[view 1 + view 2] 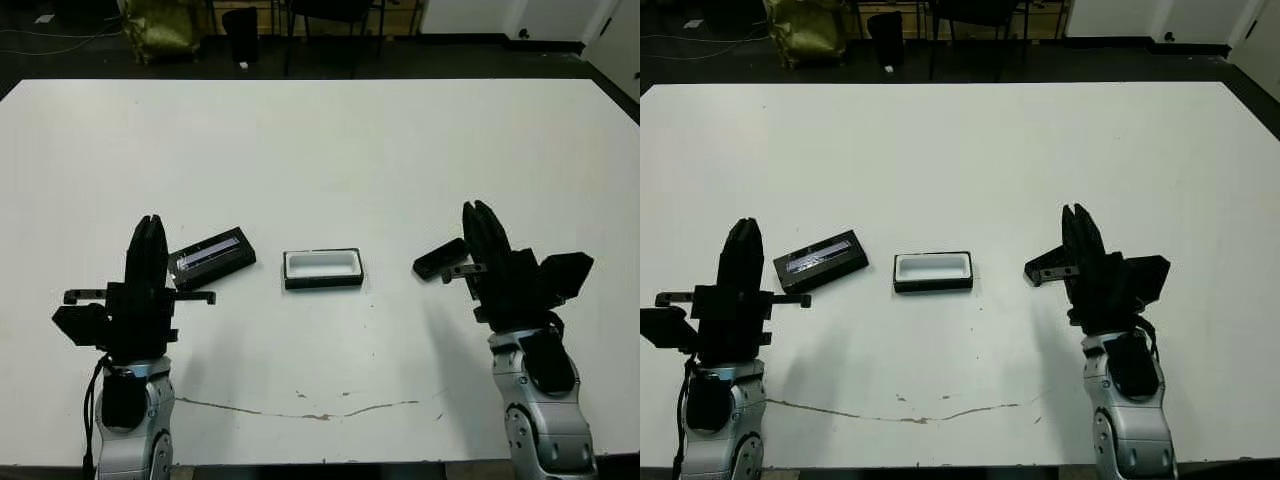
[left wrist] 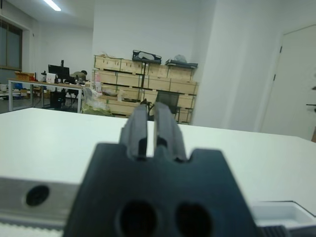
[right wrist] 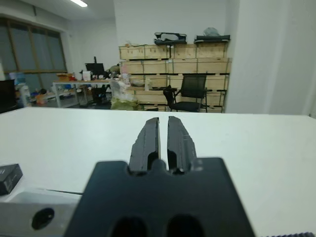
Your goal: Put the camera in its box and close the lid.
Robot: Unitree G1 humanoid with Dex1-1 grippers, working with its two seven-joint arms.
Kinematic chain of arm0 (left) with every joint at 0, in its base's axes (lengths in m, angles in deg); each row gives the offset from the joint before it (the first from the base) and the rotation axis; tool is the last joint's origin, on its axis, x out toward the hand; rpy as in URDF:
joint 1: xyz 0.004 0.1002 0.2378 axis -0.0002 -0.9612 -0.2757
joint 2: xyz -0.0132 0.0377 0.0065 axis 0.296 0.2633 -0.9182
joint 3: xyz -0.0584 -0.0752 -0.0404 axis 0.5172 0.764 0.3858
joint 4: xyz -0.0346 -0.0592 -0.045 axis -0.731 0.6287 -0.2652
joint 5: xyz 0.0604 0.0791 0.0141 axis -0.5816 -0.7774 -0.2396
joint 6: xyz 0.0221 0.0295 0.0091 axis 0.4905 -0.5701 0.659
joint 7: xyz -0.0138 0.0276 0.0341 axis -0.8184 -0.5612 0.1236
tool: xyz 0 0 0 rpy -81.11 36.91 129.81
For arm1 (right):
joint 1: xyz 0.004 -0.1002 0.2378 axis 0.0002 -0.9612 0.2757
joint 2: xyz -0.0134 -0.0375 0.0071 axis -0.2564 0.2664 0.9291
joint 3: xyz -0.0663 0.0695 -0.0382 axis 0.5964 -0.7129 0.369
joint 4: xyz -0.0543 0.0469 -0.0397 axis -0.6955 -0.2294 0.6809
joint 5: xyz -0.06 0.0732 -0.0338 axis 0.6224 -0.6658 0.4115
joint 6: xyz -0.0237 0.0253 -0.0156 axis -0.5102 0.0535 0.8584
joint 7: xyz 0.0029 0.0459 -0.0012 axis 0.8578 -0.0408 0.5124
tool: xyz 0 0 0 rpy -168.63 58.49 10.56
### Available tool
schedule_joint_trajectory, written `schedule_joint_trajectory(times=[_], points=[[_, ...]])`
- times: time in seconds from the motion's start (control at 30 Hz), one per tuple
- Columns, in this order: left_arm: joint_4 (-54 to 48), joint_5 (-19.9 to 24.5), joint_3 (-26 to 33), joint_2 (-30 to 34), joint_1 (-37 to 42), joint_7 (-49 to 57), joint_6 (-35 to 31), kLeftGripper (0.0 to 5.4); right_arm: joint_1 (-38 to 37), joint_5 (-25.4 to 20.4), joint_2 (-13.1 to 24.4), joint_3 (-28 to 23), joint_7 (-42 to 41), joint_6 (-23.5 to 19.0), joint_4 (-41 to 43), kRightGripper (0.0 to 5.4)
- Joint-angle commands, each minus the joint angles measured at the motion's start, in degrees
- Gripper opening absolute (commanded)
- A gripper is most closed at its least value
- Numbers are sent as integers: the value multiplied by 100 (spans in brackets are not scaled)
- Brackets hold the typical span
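On the white tabletop (image 1: pixel 330 150), the shallow white-lined black box (image 1: pixel 322 268) lies open; striped black lid (image 1: pixel 211 256) left of it, slim black camera (image 1: pixel 440 258) right. Left wrist view: left claw (image 2: pixel 152 129) nearly closed, empty. Right wrist view: right claw (image 3: pixel 163 140) likewise.

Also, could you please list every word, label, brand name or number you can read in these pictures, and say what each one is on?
No text can be read in any view.
The lid: its silvery-grey stripe may carry print, but it is too small and blurred to read.
The box: no marking visible.
The camera: no marking visible.
The cardboard boxes on shelves beyond the table: any labels are too blurred to read.
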Motion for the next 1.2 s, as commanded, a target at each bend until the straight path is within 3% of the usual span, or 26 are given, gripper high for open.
schedule_joint_trajectory(times=[0.03,0.17,0.3,0.4,0.53,0.7,0.87,0.97,1.07,1.2], points=[[68,53,26,40,-80,-19,9,2,332,97,462,-160,-118,-372,161,0],[78,62,-11,21,-63,-30,8,2,1114,74,1141,-422,-496,-487,-135,0],[88,12,15,92,-10,-53,22,2,1933,146,1803,-472,-877,-893,-604,0],[39,-50,49,119,-15,-11,-52,2,2509,547,2449,-220,-1309,-1116,-975,0],[29,-8,91,190,-1,-29,-128,2,3441,1050,3076,316,-2092,-966,-1880,0],[-29,0,78,302,-5,-81,-248,2,4530,1546,3285,1047,-3018,-696,-3234,0],[-66,-47,52,350,17,-69,-352,2,5650,2192,3211,1780,-3814,259,-5332,0],[-150,-73,50,362,15,-42,-483,2,6195,2571,3044,2146,-4150,442,-6420,0],[-151,-97,57,372,16,-51,-491,2,6463,2812,2875,2346,-4282,735,-7149,0],[-78,-80,67,392,19,-92,-417,2,6665,3200,2673,2635,-4360,748,-7580,0]])
